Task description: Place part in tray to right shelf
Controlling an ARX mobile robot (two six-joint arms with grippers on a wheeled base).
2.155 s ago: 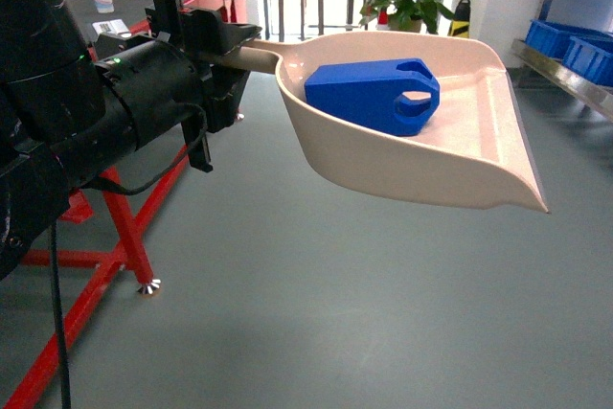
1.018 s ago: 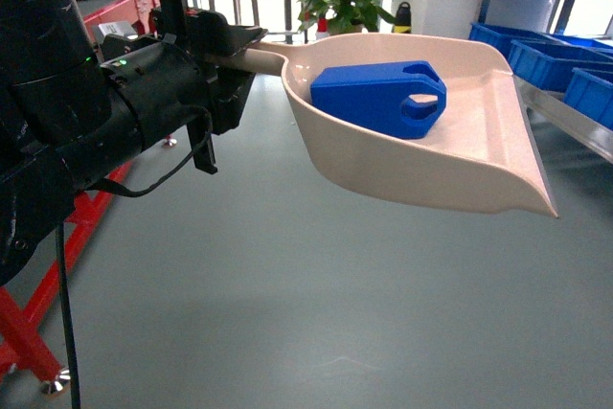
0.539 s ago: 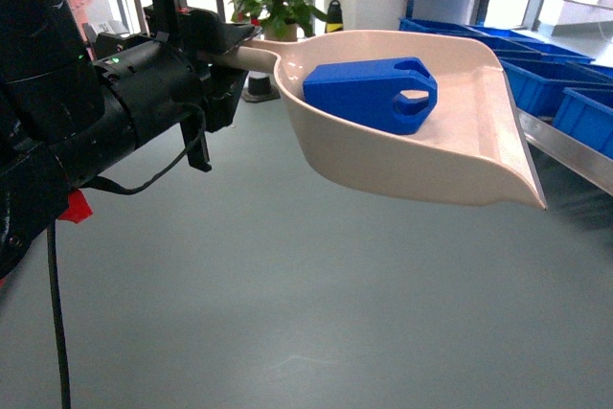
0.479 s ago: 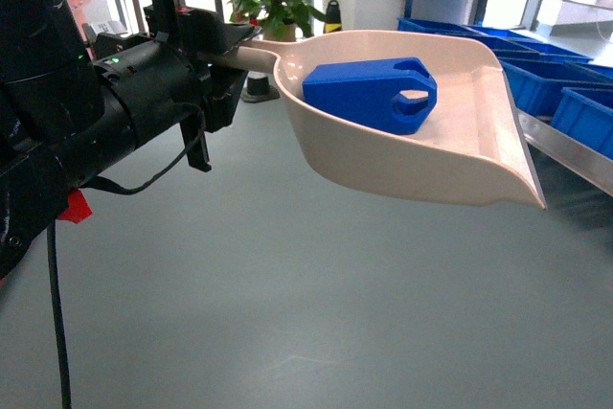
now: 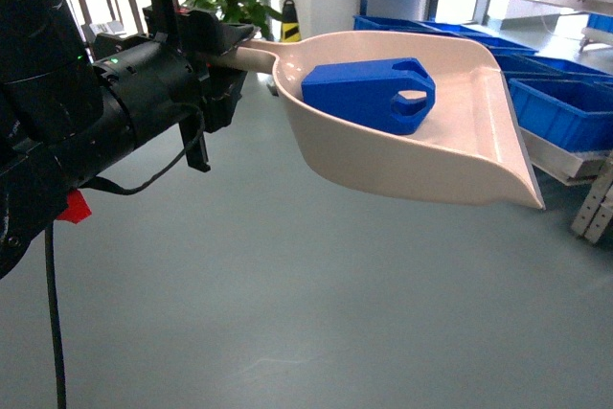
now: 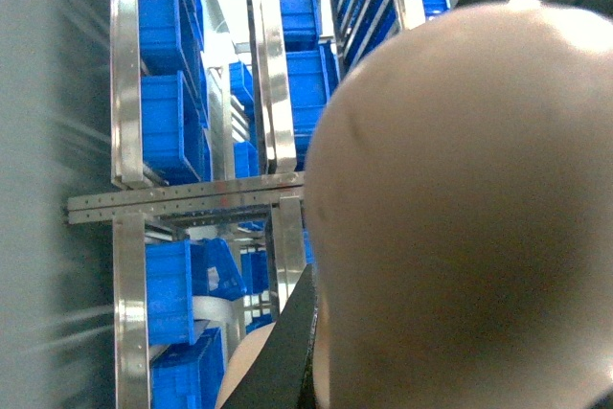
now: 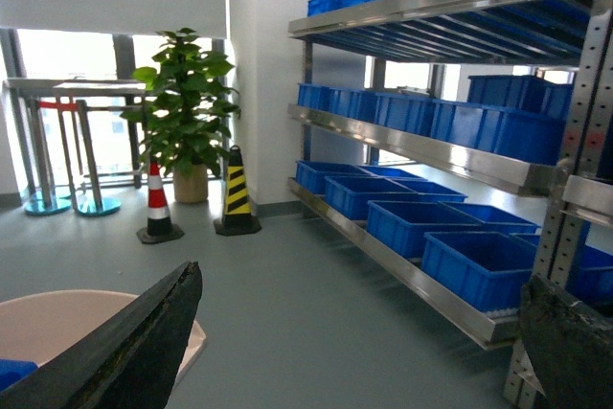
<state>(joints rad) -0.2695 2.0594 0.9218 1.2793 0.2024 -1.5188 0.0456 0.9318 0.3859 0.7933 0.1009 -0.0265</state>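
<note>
**Head view: scoop loaded, rack off its right lip**

Head camera has the left gripper (image 5: 218, 45) clamped on the straight handle of the beige scoop (image 5: 450, 174), holding it out clear of the floor. The blue part (image 5: 369, 93) sits in the deep heel of the pan, near the handle end, hooked cut-out pointing toward the wide lip.

The relation that matters: the scoop's long axis runs left to right across the view, lip leading, and the steel rack (image 5: 556, 155) with its blue crates (image 5: 565, 112) lies just past that lip, to the right and a little beyond. The left arm is the one carrying the load, so my read is that closing on the rack falls to it or to the base.

Left wrist camera shows mostly the blurred butt end of the scoop's handle, with rack uprights and crates behind; no part visible there. Right wrist camera gives the clearest view of the rack's tiers (image 7: 431, 155). Its right gripper (image 7: 335, 352) shows two dark fingers spread wide apart, nothing between them.
</note>
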